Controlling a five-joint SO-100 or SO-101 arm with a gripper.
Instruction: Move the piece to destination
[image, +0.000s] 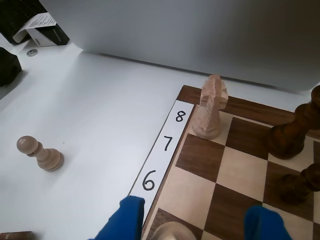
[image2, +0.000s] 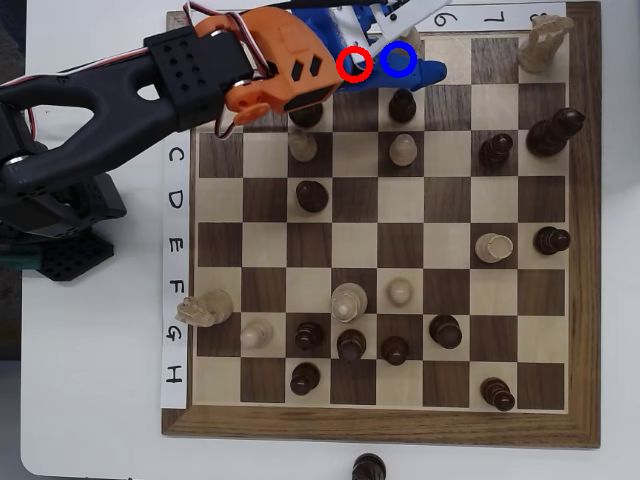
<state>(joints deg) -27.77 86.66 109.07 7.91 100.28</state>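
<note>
In the wrist view my gripper (image: 196, 210) shows two blue fingers (image: 127, 220) standing wide apart at the bottom edge. The piece's cream rounded head (image: 172, 231) rises between them, nearer the left finger, with a clear gap to the right one. Its base is out of view. It stands over a dark edge square (image: 161, 218) just past the label 6 (image: 148, 180). In the overhead view the gripper (image2: 395, 48) covers the board's top edge, where a blue ring (image2: 412, 60) marks the destination square and a red ring (image2: 353, 63) marks the square to its left. The piece is hidden there.
A large cream knight (image: 210, 107) stands at the corner by label 8. Dark pieces (image: 290, 130) stand to the right. A cream pawn (image: 40, 152) stands off the board on the white table. A dark piece (image2: 402, 103) and a cream one (image2: 401, 150) stand just below the rings.
</note>
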